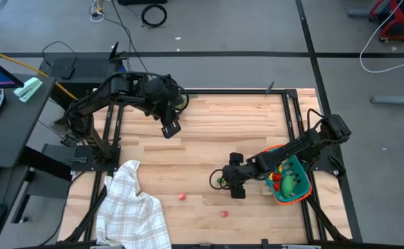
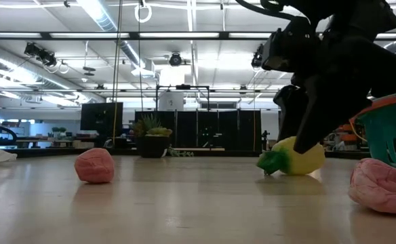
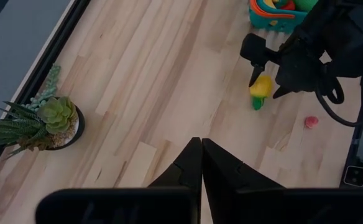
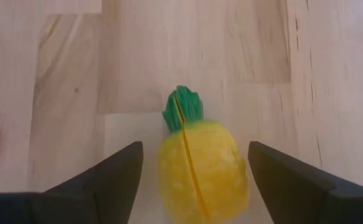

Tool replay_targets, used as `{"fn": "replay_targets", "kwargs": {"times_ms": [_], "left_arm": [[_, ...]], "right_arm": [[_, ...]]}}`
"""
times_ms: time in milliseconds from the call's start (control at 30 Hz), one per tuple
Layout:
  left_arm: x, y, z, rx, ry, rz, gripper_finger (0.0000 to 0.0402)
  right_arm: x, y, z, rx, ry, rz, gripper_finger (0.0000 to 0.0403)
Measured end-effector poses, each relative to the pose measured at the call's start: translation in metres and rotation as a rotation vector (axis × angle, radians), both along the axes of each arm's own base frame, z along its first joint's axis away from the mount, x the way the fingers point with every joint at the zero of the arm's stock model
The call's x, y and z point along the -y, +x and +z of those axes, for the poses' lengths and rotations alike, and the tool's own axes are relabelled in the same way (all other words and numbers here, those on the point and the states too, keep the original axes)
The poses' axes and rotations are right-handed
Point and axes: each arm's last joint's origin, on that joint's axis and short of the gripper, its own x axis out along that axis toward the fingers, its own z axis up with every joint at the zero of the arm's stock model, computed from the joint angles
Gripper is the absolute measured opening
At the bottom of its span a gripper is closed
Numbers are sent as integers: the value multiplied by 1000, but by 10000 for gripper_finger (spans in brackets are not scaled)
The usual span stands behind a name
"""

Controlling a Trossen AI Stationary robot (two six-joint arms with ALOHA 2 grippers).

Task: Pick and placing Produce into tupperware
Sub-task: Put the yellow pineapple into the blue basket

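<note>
A yellow toy fruit with a green top [image 4: 201,168] lies on its side on the wooden table, left of the tupperware [image 1: 295,188]. The tupperware is a teal slatted tub with an orange rim, and red, green and yellow pieces lie in it. My right gripper [image 1: 224,181] is low over the yellow fruit [image 1: 221,181] and open, with one finger on each side and a gap showing. Two small red fruits [image 1: 182,196] [image 1: 223,214] rest on the table nearer the near edge. My left gripper [image 1: 171,129] hangs shut above the table's far left part.
A small potted green plant [image 1: 180,99] stands at the far edge near the left arm. A white checked cloth [image 1: 133,207] lies crumpled at the near left corner. Bare wood stretches between the cloth, the red fruits and the tupperware [image 2: 391,132].
</note>
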Motion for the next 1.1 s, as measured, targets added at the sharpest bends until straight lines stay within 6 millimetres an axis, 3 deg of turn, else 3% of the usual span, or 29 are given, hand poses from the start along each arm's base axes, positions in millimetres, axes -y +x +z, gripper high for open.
{"fn": "replay_targets", "kwargs": {"times_ms": [200,467,733,867,1100], "left_arm": [[0,0,0,0,1,0,21],[0,1,0,6,2,1,23],[0,1,1,11,3,2,18],[0,1,1,12,4,1,24],[0,1,1,11,4,0,16]], "right_arm": [[0,0,-1,-4,-3,2,294],[-3,6,-25,-55,-8,5,295],[-4,11,-25,-40,-10,-31,286],[-3,11,-25,-46,15,-96,265],[-2,6,-17,-50,111,-262,193]]}}
